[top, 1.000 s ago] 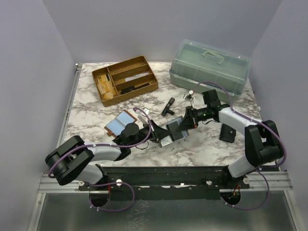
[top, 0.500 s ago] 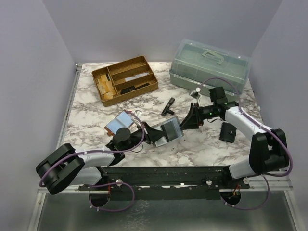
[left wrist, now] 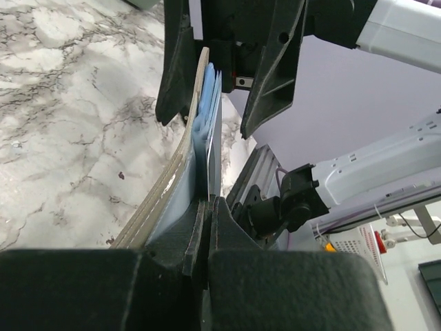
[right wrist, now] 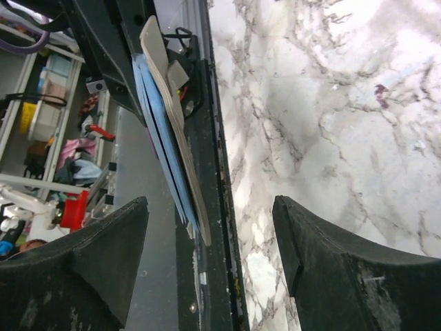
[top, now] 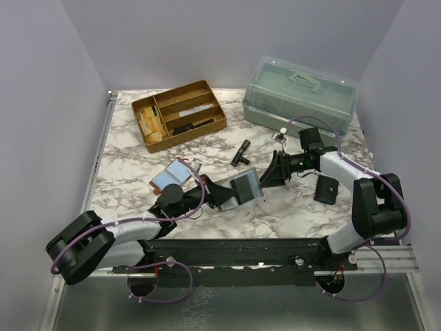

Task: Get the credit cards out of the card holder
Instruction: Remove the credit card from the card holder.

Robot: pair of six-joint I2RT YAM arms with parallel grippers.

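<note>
The card holder [top: 246,187] hangs above the table's middle, grey face up, with my left gripper [top: 219,195] shut on its left edge. The left wrist view has it edge-on: a tan-rimmed holder [left wrist: 173,176] with light-blue credit cards [left wrist: 207,127] standing in it, pinched by my left gripper [left wrist: 209,205]. My right gripper [top: 270,175] stands open just right of the holder. Seen from the right wrist, the holder [right wrist: 172,103] and the cards [right wrist: 155,124] lie ahead of the spread right gripper [right wrist: 210,207], touched by neither finger. A light-blue, brown-edged open holder lies flat on the table.
A wooden divided tray [top: 178,114] stands at the back left and a clear green lidded box [top: 301,93] at the back right. A small black cylinder [top: 241,152] lies behind the holder. A black pouch [top: 326,189] lies under the right forearm.
My right gripper, shut at the holder a second ago, has opened wide and drawn back slightly to the right. The left arm still holds the holder, its elbow shifted down-left.
</note>
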